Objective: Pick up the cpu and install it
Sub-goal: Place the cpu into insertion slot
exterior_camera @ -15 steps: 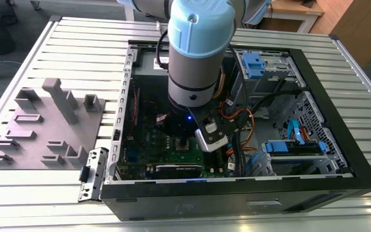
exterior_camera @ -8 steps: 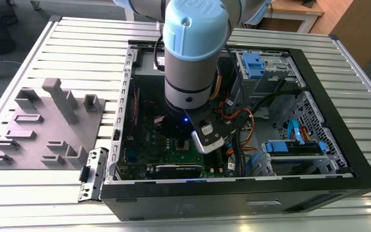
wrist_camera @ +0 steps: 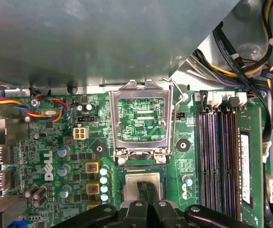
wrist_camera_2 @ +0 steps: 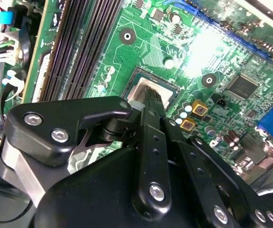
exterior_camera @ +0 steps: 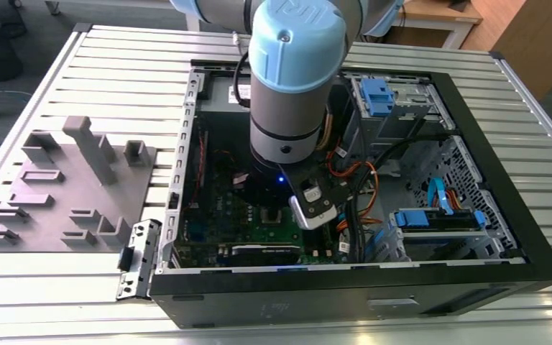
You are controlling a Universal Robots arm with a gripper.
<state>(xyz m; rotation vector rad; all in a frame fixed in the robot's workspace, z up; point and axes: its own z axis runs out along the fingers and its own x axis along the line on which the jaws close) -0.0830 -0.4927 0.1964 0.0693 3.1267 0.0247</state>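
So, the cpu is sitting flat in its socket on the green board, right at the hinged end of the silver frame. That frame is flipped up open, so you can see the board through its hollow middle. In the second wrist view the cpu shows as a pale square inside the dark socket edge, and it's level as far as I can tell.

The jaws look closed, with both black fingertips pressed together and just a thin seam between them. They're down over the middle of the chip, coming in from the side away from the silver frame. They aren't around its edges, since the chip is wider than both tips put together. Can't tell whether the tips actually touch the top or sit just above it.

Beside the silver frame run the long memory slots, lying alongside both frame and socket. In the exterior view the arm reaches straight down into the open computer case, which lies on the slatted metal counter. A grey tray of blocky holders sits on the counter outside the case, on the exterior view's left, well apart from the frame.
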